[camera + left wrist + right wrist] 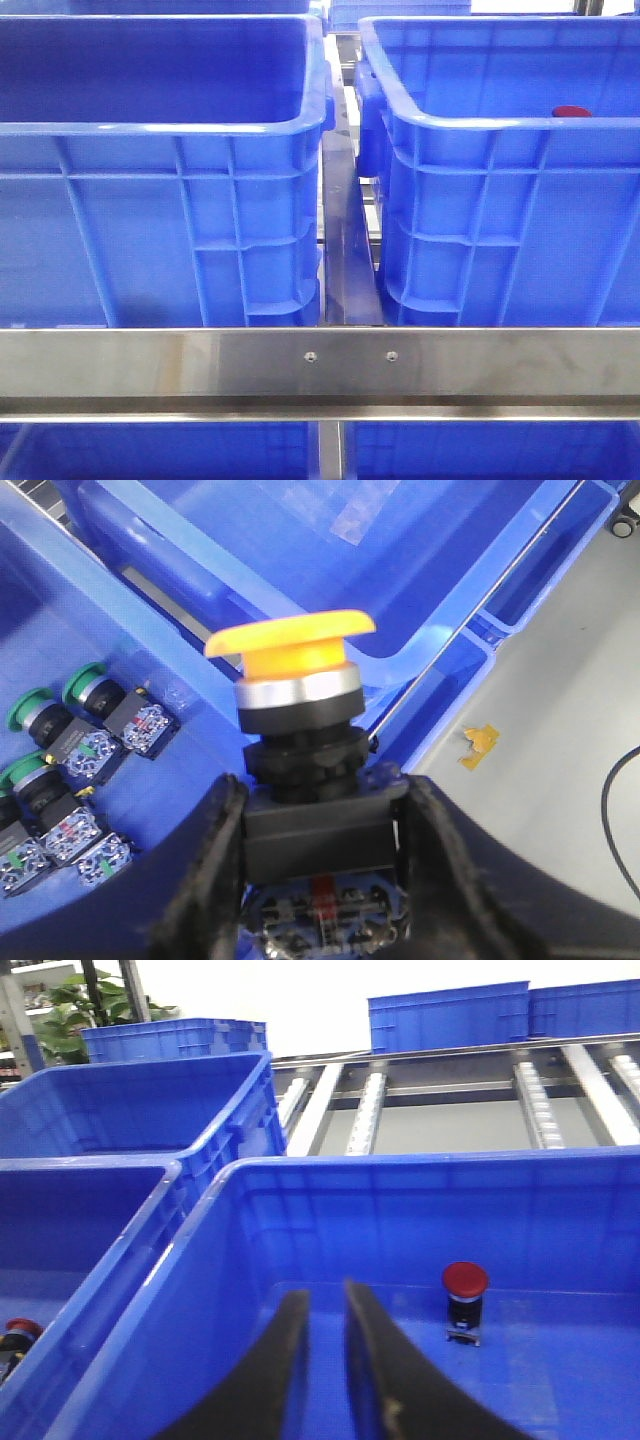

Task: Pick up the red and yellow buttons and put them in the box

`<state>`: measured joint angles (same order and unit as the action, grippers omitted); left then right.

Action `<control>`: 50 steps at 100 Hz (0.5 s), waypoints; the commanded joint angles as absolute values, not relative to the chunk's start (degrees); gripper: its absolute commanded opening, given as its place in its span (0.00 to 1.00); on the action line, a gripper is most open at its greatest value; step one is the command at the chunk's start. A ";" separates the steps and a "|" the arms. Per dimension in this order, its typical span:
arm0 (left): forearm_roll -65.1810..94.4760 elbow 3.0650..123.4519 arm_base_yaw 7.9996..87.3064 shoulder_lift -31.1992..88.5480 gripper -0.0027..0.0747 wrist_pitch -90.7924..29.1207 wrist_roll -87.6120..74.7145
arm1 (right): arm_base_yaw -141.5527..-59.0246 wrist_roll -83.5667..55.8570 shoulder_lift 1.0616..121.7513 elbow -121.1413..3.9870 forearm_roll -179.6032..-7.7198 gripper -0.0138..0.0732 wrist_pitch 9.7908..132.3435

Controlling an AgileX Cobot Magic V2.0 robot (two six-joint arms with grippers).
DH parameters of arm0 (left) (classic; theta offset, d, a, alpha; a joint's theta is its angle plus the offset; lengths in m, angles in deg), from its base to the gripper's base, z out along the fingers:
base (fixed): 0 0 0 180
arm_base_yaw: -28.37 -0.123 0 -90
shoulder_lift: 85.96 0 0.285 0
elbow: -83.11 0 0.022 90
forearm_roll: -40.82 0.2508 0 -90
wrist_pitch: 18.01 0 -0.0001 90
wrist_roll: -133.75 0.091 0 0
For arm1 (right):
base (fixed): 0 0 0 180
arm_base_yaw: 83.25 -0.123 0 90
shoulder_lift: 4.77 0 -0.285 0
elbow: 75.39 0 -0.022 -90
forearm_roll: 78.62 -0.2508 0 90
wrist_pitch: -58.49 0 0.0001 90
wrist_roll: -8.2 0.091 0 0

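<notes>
Clamped by its black base in the left pincer (325, 825), a yellow button (292, 645) hangs above a blue bin (120, 630) of green buttons (85, 685). It could tip out if the grip slackens. Right pincer (325, 1345), nearly closed and empty, sits outside the box (400, 1175) holding a red button (465, 1280).
</notes>
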<state>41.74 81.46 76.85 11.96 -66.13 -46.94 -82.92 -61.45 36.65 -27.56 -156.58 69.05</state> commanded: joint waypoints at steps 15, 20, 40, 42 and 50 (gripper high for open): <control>41.93 83.11 77.27 13.91 0.01 -62.55 -47.13 | -82.71 -61.99 36.66 -29.17 -167.47 0.80 73.70; 41.93 83.11 77.27 13.91 0.01 -62.55 -47.13 | -82.71 -61.99 36.66 -29.17 -170.10 0.84 76.01; 41.93 83.11 77.27 13.91 0.01 -62.55 -47.13 | -82.71 -60.74 38.82 -29.17 -180.82 0.85 88.94; 41.93 83.11 77.27 13.91 0.01 -62.55 -47.13 | -82.71 -60.46 39.24 -29.17 -182.11 0.85 90.16; 41.93 83.11 77.27 13.91 0.01 -62.64 -47.13 | -82.71 -60.05 42.60 -29.23 -186.14 0.85 95.13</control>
<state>41.96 81.46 76.85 11.96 -66.13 -46.94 -82.92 -60.53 39.39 -27.56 -178.56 88.47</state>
